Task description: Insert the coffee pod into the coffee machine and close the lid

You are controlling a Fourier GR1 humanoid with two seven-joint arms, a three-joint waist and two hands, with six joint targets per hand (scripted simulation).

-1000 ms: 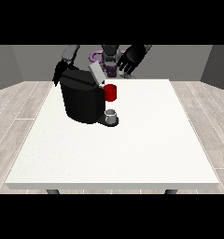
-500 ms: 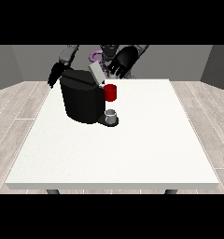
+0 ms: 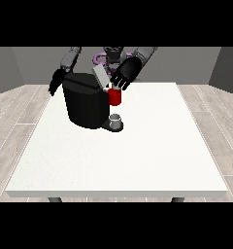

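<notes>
**Robot hand at the machine's raised lid, pod held just above the red part**

The black coffee machine (image 3: 87, 104) stands on the far left part of the white worktop (image 3: 138, 151), close to the robot's edge. Its grey lid (image 3: 101, 77) is up, tilted and leaning back over the machine's top towards the view's left. A red part (image 3: 115, 97) sits at the machine's front, on the side facing the view's right, and below it a small grey cup (image 3: 116, 119) rests on the machine's dark base.

The robot hand at the view's right (image 3: 124, 74) hangs just above the red part and beside the raised lid. Its fingers point down towards the machine and look fairly straight, with the light grey pod seen at them; whether the fingertips touch the lid or the red part cannot be told.

The robot hand at the view's left (image 3: 56, 81) is at the machine's far left side, near its upper back corner. Its fingers hang downward, but how they lie is too small to make out, so its state cannot be told, nor whether it touches the machine.

The coffee pod itself is in the robot hand at the view's right, just above the red part.
</notes>
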